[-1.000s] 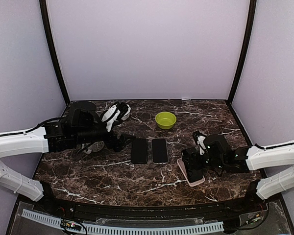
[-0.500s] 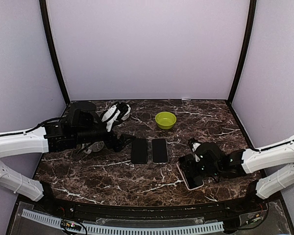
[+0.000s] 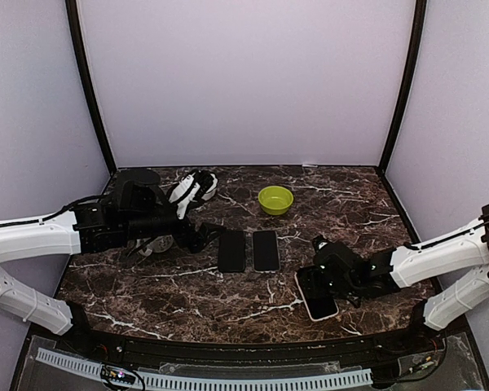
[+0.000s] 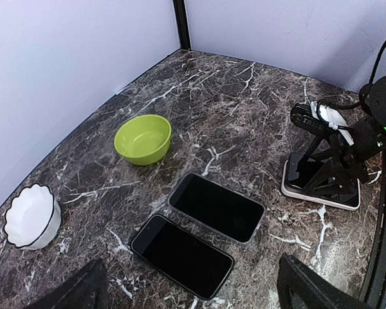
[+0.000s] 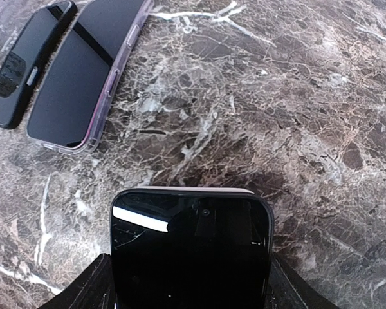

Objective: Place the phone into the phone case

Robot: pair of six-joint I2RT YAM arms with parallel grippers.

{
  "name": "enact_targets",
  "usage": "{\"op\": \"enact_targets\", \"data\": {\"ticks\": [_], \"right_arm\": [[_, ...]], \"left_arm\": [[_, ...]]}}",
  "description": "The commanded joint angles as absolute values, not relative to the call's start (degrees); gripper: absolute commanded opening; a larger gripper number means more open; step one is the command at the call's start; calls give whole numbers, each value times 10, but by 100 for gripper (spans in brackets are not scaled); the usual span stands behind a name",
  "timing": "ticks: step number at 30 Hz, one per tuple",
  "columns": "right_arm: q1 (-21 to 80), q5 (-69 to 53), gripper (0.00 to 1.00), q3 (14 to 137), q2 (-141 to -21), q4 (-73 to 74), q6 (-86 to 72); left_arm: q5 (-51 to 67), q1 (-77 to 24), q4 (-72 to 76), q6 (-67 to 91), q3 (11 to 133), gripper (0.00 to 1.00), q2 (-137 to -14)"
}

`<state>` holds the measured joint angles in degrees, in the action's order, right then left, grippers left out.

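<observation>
The right end effector (image 5: 188, 286) pinches the phone (image 5: 190, 238) by its sides, maybe to press it down into the pale case (image 4: 321, 198) under it on the tabletop (image 5: 321, 96). The left end effector (image 4: 190, 283) hangs spread wide, holding nothing.

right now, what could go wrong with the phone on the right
The right pincer seems to clamp the phone by its sides; only a pale strip of case shows past its far edge, so it may seat crooked.
Nothing pins the case; a push could slide it across the table.
</observation>
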<state>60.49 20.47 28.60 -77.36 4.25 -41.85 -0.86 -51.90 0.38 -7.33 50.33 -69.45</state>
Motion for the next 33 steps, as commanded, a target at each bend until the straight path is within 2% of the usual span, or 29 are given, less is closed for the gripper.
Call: {"op": "enact_targets", "data": {"ticks": [1, 8, 13, 14, 23, 30, 33], "right_arm": [[615, 198, 32, 303, -817, 111, -450], [615, 207, 54, 310, -823, 119, -438], [615, 208, 94, 312, -812, 128, -443], [615, 206, 98, 313, -811, 127, -441], [615, 195, 98, 351, -780, 172, -426], [573, 90, 98, 373, -720, 262, -424], [548, 71, 90, 345, -698, 281, -448]], "left_arm": [[-2, -516, 8, -79, 498, 93, -684], [-2, -516, 8, -81, 497, 93, -681], [-2, -516, 9, -80, 497, 93, -681], [-2, -516, 9, -80, 497, 93, -681], [-2, -516, 8, -80, 497, 93, -683], [18, -515, 9, -79, 497, 93, -683], [20, -516, 8, -78, 497, 93, -682]]}}
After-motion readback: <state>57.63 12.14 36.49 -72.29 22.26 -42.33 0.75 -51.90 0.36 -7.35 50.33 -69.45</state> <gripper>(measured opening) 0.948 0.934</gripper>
